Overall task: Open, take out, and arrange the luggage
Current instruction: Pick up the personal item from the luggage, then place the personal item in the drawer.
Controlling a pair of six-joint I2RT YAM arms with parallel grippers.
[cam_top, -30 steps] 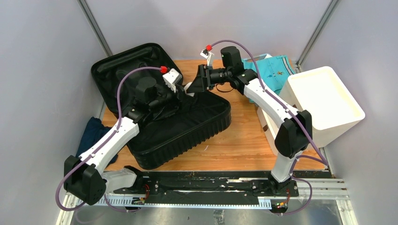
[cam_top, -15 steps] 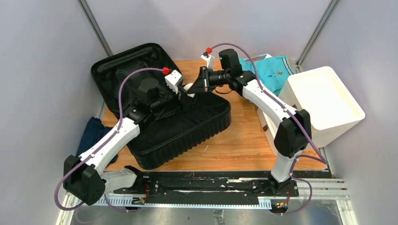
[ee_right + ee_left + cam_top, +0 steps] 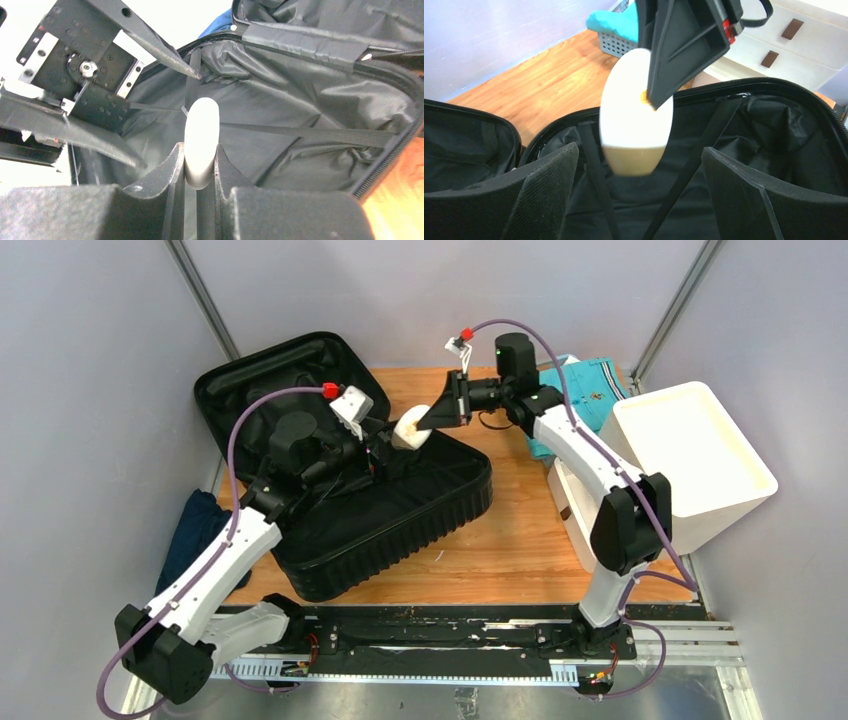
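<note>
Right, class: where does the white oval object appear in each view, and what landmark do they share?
Top external: centre, white oval object at the right claw tip, over the luggage.
Left wrist: centre, pinched by that claw.
Right wrist: bottom centre, clamped in the claw.
Shared landmark: the luggage's black lining.

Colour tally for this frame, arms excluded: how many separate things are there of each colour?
Black: 1, the luggage
White: 2, the oval item held in the right gripper, the drawer unit
Blue or teal: 2, the teal garment, the dark-blue cloth
Grey: 1, the mesh basket
Total: 6
</note>
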